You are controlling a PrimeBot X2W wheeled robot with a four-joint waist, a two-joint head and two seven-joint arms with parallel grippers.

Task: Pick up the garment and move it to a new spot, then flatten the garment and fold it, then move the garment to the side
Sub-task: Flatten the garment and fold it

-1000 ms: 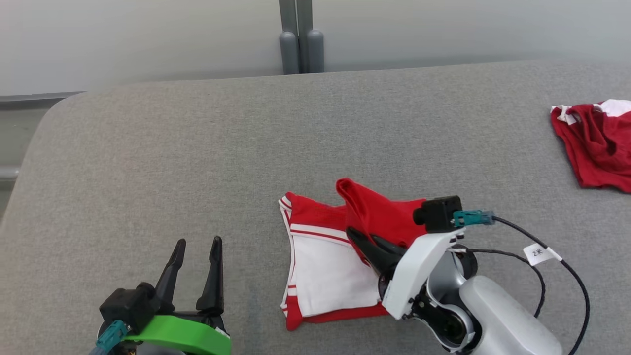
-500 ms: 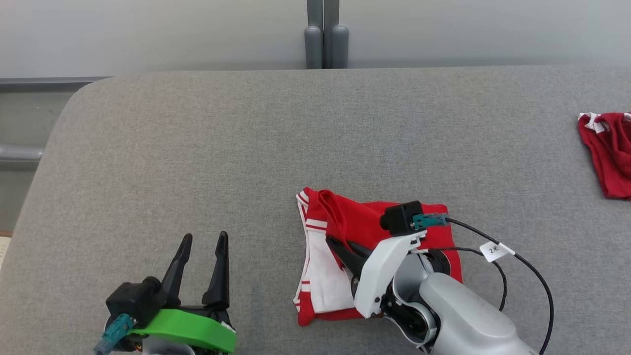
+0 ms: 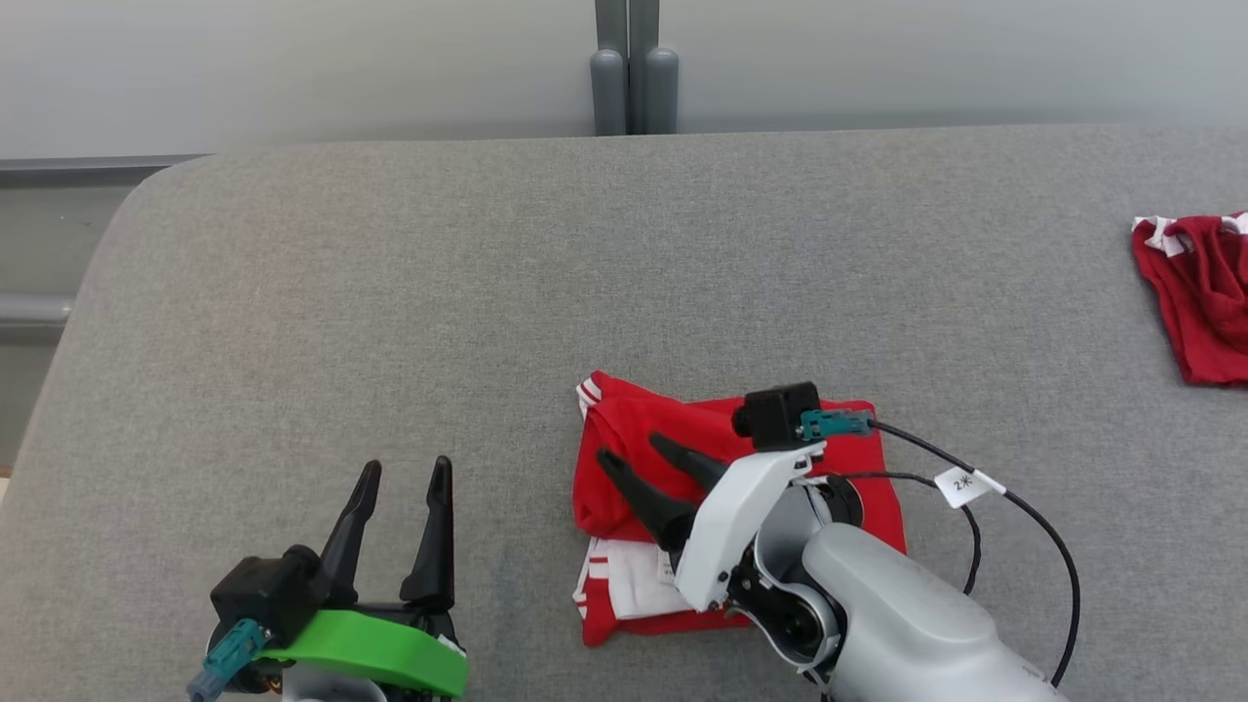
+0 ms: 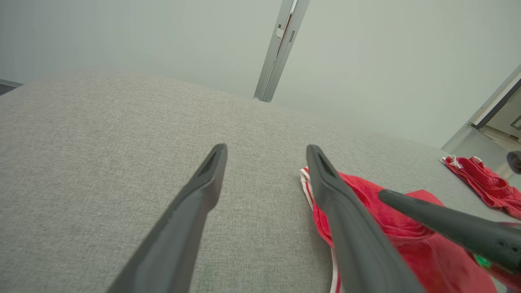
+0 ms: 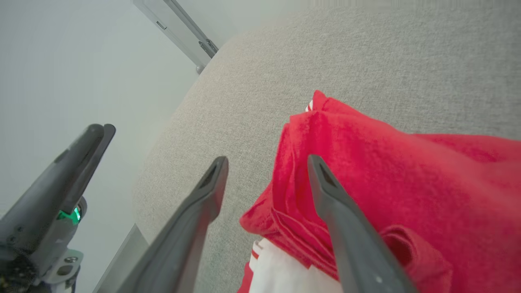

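**Head view.** The garment (image 3: 629, 421) is found lying on the grey padded surface (image 3: 439, 292), towards the near edge and right of centre. It is folded, with a red layer uppermost and a white, red-striped panel exposed at its near left corner. The right gripper (image 3: 627, 448) is held over the red layer with its two fingers spread apart and no cloth pinched between them. Contact with the fabric cannot be determined. A cable (image 3: 1033, 522) bearing a white tag (image 3: 961, 484) is seen trailing from that wrist. The left gripper (image 3: 408, 464) is recorded at the lower left, fingers spread and nothing between them, well apart from the garment. A second red garment (image 3: 1194, 283) is noted at the far right edge.

**Left wrist view.** The left gripper (image 4: 266, 147) is shown spread wide above bare grey padded surface (image 4: 101, 142). The garment (image 4: 390, 215) is seen beyond its right-hand finger. The second red garment (image 4: 484, 179) lies further off.

**Right wrist view.** The right gripper (image 5: 267, 158) is shown spread. One finger is placed over the garment (image 5: 407, 171) and the other beside its edge, over the grey padded surface (image 5: 325, 53). The left gripper (image 5: 101, 129) is visible at the left.
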